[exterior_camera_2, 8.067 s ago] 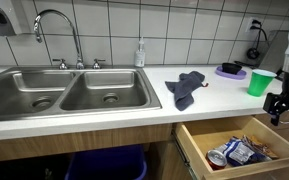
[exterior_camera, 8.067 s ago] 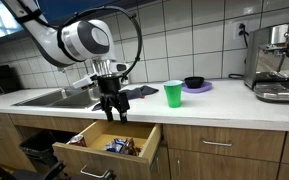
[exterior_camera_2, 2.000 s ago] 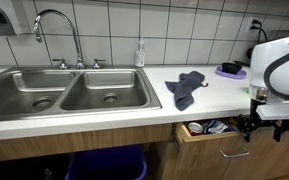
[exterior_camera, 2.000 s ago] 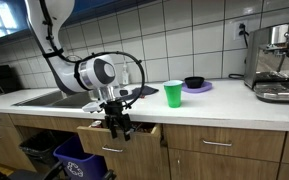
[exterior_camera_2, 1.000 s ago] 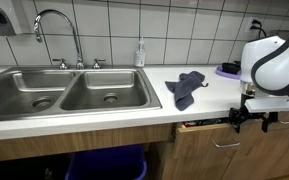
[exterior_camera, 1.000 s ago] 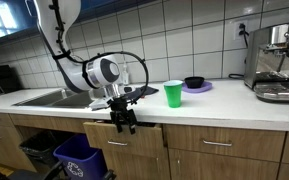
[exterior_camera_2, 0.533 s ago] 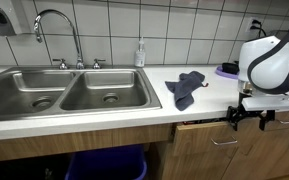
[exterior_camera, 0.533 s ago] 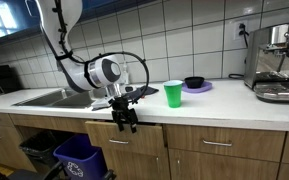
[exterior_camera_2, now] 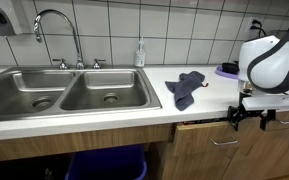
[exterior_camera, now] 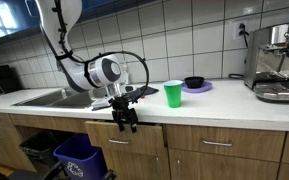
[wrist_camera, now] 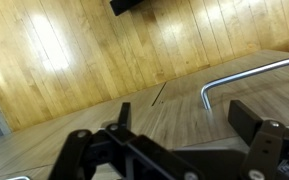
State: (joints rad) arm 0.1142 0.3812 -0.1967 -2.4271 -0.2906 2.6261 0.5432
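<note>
Right in front of the gripper [exterior_camera: 125, 122]: drawer [exterior_camera_2: 216, 143] still sticking out a little, not fully closed.
Jaws spread wide, pinching nothing, handle [wrist_camera: 246, 76] just ahead; probably calls for backing straight off without snagging it.

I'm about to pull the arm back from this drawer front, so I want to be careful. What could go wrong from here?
1. The open gripper sits right at the drawer front, and the wrist view shows the drawer handle close beside it. A sideways retreat might snag the handle and drag the drawer out.
2. The green cup stands near the counter edge, next to the arm. Lifting carelessly could knock it over.
</note>
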